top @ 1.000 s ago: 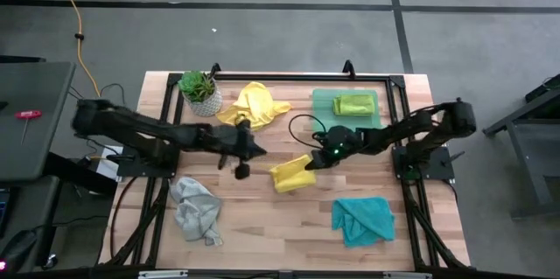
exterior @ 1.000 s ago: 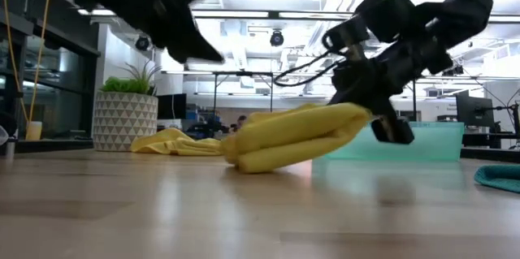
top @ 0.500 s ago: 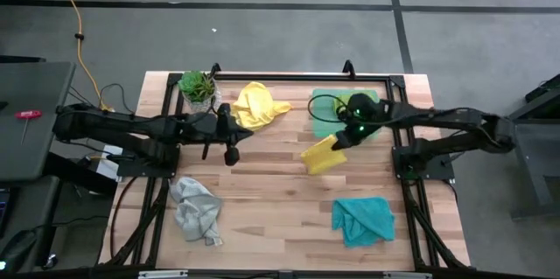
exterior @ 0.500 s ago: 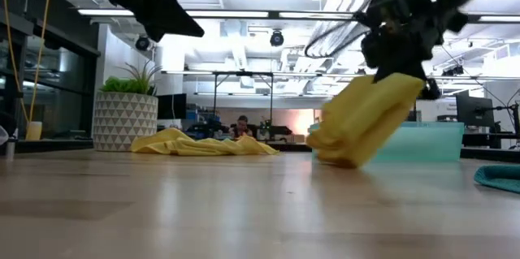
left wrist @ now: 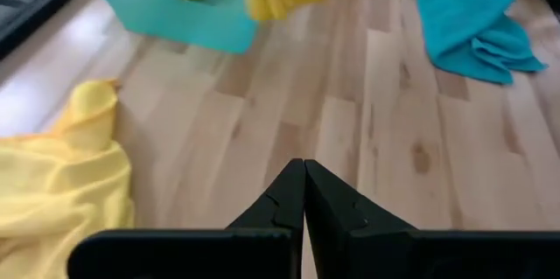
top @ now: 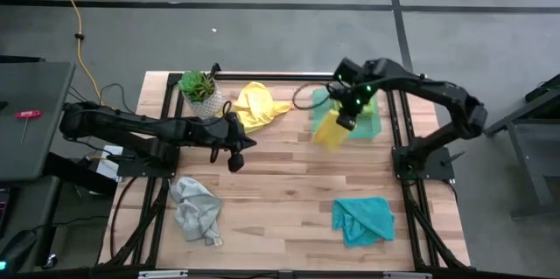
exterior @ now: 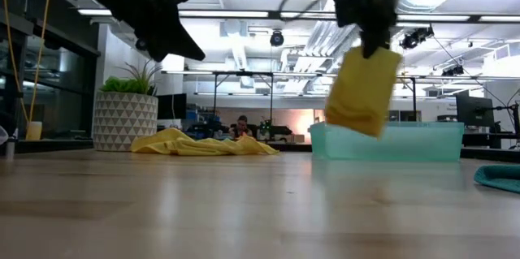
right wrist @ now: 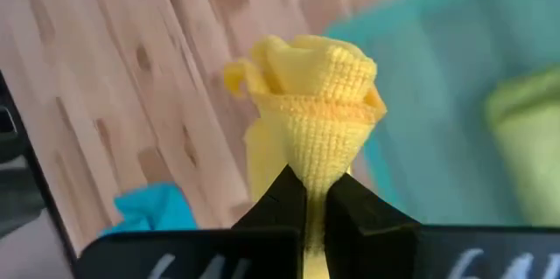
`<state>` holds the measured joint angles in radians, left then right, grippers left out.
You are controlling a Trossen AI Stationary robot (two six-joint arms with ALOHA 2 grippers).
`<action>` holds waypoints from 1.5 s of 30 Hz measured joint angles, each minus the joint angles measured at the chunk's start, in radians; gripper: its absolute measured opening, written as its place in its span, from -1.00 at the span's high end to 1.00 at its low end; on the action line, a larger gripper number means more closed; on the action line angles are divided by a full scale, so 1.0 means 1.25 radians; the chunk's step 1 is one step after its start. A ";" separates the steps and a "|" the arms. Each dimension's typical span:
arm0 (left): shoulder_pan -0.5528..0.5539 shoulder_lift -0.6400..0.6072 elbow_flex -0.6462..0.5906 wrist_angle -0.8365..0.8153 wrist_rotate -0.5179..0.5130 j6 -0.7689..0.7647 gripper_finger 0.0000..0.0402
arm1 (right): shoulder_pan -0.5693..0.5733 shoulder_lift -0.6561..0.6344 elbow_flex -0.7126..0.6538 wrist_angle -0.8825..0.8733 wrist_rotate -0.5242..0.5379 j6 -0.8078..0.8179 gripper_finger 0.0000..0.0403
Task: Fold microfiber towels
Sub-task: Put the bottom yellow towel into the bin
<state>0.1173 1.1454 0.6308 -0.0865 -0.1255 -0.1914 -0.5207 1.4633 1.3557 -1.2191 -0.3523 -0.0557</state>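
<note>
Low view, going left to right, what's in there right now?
Potted plant → crumpled yellow towel → folded yellow towel hanging from the right gripper → green tray → teal towel.

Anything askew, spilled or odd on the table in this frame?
Nothing looks damaged or spilled. The right pincer is shut on the folded yellow towel, hanging above the near edge of the green tray. The crumpled yellow towel, grey towel and teal towel simply lie unfolded.

No words, labels, brand marks, numbers or signs can be read anywhere in these views of the scene, apart from partly cut-off white handwritten characters on the right gripper's fingers.
</note>
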 joint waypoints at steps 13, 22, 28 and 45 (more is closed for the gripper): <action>-0.001 0.008 0.000 0.000 0.028 -0.006 1.00 | -0.185 -0.042 -0.037 0.109 0.002 0.203 1.00; 0.000 0.008 0.000 0.000 0.028 -0.006 1.00 | -0.201 -0.092 -0.293 0.429 -0.111 0.436 1.00; 0.000 0.007 0.000 0.000 0.028 -0.006 1.00 | -0.189 -0.093 -0.311 0.446 -0.111 0.478 1.00; 0.000 0.007 0.001 0.001 0.022 0.009 1.00 | -0.188 -0.093 -0.311 0.150 0.212 0.462 1.00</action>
<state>0.1169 1.1542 0.6319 -0.0848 -0.0983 -0.1806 -0.7563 1.3464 0.9665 -1.0317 -0.0878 0.5217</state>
